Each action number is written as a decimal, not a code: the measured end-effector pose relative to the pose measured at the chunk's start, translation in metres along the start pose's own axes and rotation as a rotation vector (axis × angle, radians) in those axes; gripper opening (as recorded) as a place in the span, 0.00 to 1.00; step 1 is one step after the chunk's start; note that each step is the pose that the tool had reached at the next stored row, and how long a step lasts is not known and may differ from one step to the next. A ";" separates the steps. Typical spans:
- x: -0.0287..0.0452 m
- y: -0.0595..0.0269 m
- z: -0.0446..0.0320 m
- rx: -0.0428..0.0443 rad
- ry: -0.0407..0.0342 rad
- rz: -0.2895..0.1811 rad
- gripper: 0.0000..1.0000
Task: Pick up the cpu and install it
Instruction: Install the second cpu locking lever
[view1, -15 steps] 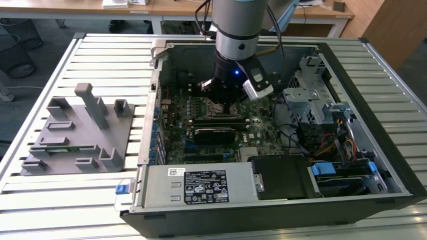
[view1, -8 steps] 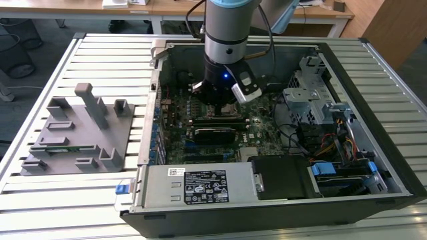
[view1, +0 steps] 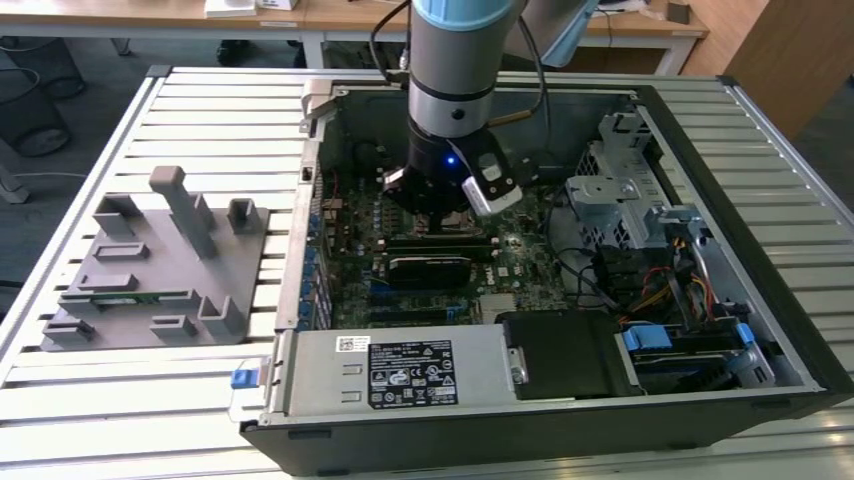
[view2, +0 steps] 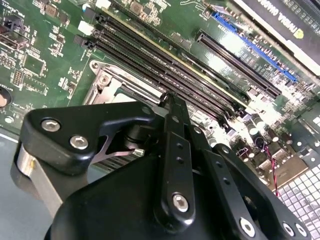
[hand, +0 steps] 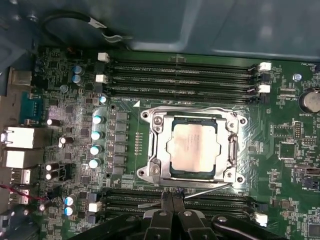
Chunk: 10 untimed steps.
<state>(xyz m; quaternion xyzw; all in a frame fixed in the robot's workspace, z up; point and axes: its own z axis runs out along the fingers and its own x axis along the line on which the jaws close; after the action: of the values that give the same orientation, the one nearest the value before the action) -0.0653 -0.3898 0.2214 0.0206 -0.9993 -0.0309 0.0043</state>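
1. We see the cpu (hand: 193, 146) with a silver-grey top, framed by a bright metal socket bracket (hand: 159, 150).
2. We note the green motherboard (hand: 130, 150) bearing black memory slots (hand: 180, 75).
3. We mark the grey fixture block (view1: 154, 265) and the black gripper (view2: 170, 102).

Matt silver metal cpu (hand: 192, 147); glossy black plastic tool (hand: 172, 204).

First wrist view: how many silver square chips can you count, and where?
1. The chip lies flat in the metal frame on the green board, between the rows of long black slots. The hand may hide others.
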 end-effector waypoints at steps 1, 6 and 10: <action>0.0000 -0.0007 0.0000 -0.0012 -0.0001 0.000 0.11; 0.0029 -0.0024 0.0009 -0.0043 -0.0003 0.000 0.11; 0.0066 -0.0045 0.0019 -0.0076 -0.0007 0.000 0.11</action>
<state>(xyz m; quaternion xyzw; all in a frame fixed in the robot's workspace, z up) -0.0717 -0.3945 0.2192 0.0207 -0.9992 -0.0347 0.0040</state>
